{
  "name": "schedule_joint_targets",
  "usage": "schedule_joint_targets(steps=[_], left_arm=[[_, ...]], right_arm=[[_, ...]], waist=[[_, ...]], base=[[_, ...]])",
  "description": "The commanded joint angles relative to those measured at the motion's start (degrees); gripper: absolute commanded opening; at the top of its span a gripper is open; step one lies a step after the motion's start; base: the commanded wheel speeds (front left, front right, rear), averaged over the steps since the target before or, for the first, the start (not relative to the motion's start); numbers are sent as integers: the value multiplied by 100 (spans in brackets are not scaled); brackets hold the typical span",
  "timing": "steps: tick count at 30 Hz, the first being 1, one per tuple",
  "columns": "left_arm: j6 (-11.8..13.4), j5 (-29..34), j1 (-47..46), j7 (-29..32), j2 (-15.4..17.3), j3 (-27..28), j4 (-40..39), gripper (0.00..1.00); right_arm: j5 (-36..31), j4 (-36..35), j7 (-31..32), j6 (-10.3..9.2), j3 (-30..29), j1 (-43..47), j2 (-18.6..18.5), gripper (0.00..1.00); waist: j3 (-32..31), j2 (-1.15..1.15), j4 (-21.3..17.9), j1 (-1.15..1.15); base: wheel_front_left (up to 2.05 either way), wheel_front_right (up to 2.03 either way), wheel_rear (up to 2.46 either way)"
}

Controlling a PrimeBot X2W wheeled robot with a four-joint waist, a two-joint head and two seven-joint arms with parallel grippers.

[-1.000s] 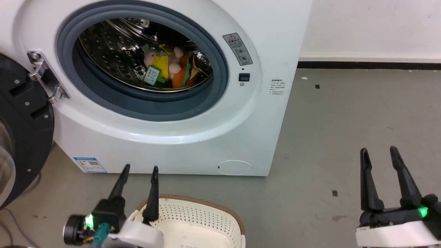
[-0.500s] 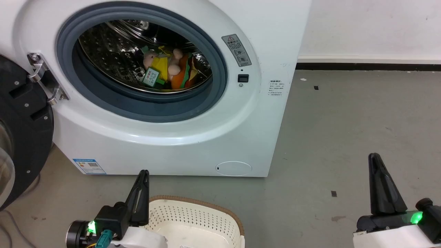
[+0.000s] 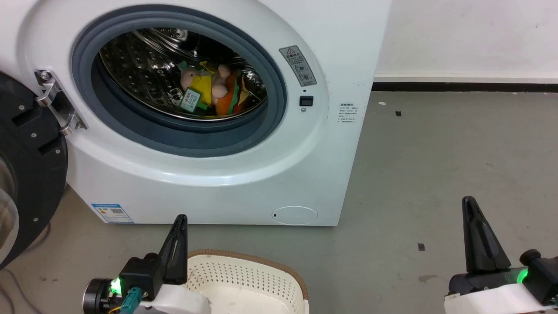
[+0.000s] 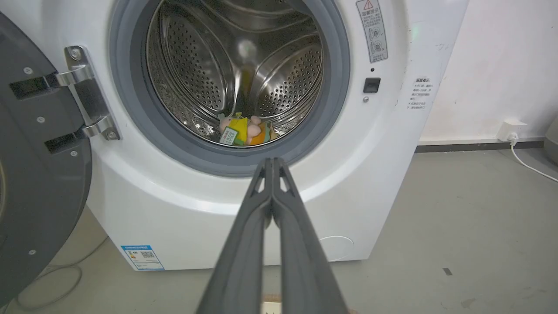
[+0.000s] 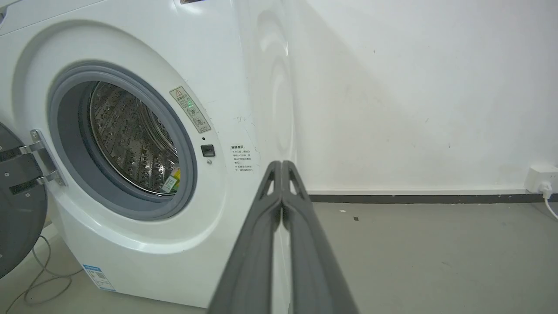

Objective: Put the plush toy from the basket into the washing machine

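The left pincer point(image 3: 179, 219) stands at the lower left of the head view, clenched flat on nothing, and its own wrist view shows the two long dark halves meeting in one thin seam. The right pincer point(image 3: 469, 201), at the lower right, is closed just as empty above the grey floor point(image 3: 436, 165). Just beside the left pincer, at the bottom edge, sits the basket point(image 3: 257, 263): stiff cream plastic, walls pierced in even rows of small holes, a brown woven-look rim around the top, and no toy in the part of its inside that shows. Above it rises the washing machine point(image 3: 305, 165), smooth glossy white, its round mouth lined by a matte grey rubber ring point(image 3: 174, 140) with the shiny perforated steel drum point(image 3: 139, 65) behind. The round black door point(image 3: 26, 174) hangs open at the left edge on a bright metal hinge point(image 3: 54, 102). The plush toy point(image 3: 213, 92) lies at the bottom of the drum, near the middle of the opening, so the task looks done. It reads as light, soft and squashy: a fuzzy orange bun, floppy green, red and yellow layers, pale pink rounded knobs, and a flat green tag point(image 3: 190, 99) at its front. I judge it would yield under a squeeze without harm and hardly slip. The thick orange body is the best place to take hold, since thin layers or the tag could pull free.
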Motion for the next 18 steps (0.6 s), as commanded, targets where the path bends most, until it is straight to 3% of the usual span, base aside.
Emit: schedule_joint_targets(steps=[1, 18], left_arm=[[-40, 63, 12, 34, -20, 47, -43, 0], [-152, 250, 24, 256, -146, 245, -117, 0]], right_arm=[[-55, 32, 38, -1, 7, -35, 0, 0], [-217, 119, 262, -1, 38, -77, 0, 0]], waist=[[-4, 0, -1, 0], [-68, 0, -28, 0]], base=[[0, 0, 0], [0, 0, 0]])
